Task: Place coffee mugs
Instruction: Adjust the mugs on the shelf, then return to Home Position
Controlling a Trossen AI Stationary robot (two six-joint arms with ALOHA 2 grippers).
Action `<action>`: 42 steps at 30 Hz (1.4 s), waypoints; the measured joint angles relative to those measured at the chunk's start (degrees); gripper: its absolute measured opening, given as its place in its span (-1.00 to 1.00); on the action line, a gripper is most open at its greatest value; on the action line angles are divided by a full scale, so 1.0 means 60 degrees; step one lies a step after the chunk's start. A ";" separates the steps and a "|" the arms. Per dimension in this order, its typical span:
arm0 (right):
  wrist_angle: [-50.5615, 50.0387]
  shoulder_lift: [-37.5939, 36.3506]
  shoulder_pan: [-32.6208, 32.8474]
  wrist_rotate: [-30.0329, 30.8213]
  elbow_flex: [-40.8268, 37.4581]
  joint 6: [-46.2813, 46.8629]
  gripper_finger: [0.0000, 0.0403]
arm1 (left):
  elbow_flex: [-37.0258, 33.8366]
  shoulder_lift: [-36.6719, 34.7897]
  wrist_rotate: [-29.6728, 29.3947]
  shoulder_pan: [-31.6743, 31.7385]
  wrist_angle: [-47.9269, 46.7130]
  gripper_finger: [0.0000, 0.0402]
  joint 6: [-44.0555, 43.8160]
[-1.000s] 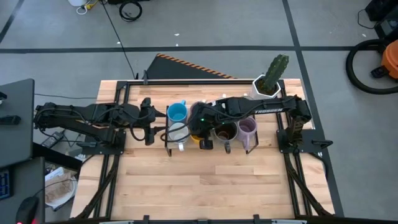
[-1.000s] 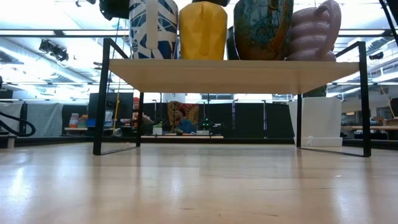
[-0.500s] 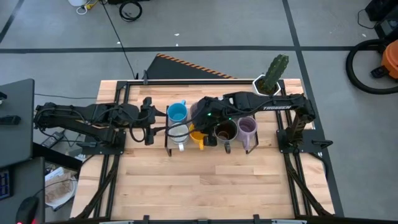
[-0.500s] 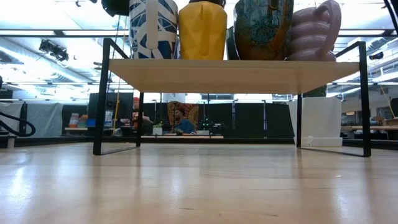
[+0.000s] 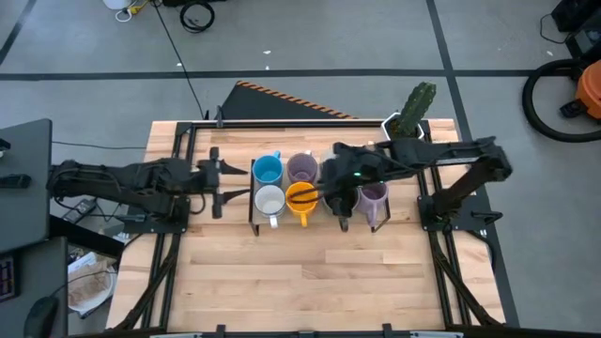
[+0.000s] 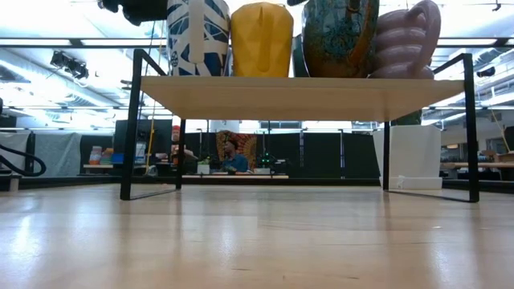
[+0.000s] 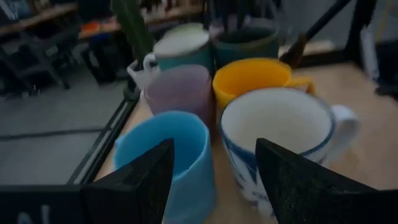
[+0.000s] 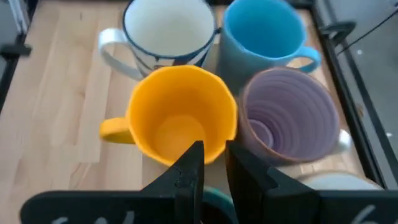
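Eight mugs stand on a raised wooden shelf (image 6: 305,96). In the high view those in sight are blue (image 5: 268,170), lavender (image 5: 301,168), white (image 5: 269,200), orange (image 5: 301,198), dark brown-teal (image 5: 338,200) and a second lavender (image 5: 374,194). My right gripper (image 5: 319,192) hangs over the dark mug (image 8: 214,202), its fingers open by a narrow gap at the orange mug's (image 8: 180,115) rim. My left gripper (image 5: 218,183) is open at the shelf's left end. In its wrist view (image 7: 211,180) the fingers stand before the blue mug (image 7: 165,152) and the white mug (image 7: 280,134).
A white hexagonal pot with a cactus (image 5: 406,124) stands at the table's far right corner. The shelf rests on a black metal frame (image 6: 132,120) with open space beneath. Bare wooden table (image 5: 319,282) lies on the near side. People sit in the room beyond (image 6: 233,159).
My right gripper has drawn back from above the orange mug toward the table's right, and its arm has folded back with it. The orange mug now stands mostly uncovered on the shelf. My left gripper has turned slightly in place.
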 joint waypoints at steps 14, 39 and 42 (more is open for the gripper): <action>0.3347 -0.4230 0.0731 0.1187 -0.4583 0.0353 -0.63 | -0.2138 -0.2578 0.0165 -0.0004 0.1784 0.15 -0.0299; 0.6409 -1.0929 0.1421 0.2051 -1.0519 0.0433 -0.63 | -0.5145 -0.5079 -0.1057 0.0004 0.3114 0.15 -0.1257; 0.6391 -1.1656 0.1421 0.1776 -1.0846 0.0517 -0.63 | -0.5438 -0.5442 -0.1175 0.0004 0.3075 0.15 -0.1286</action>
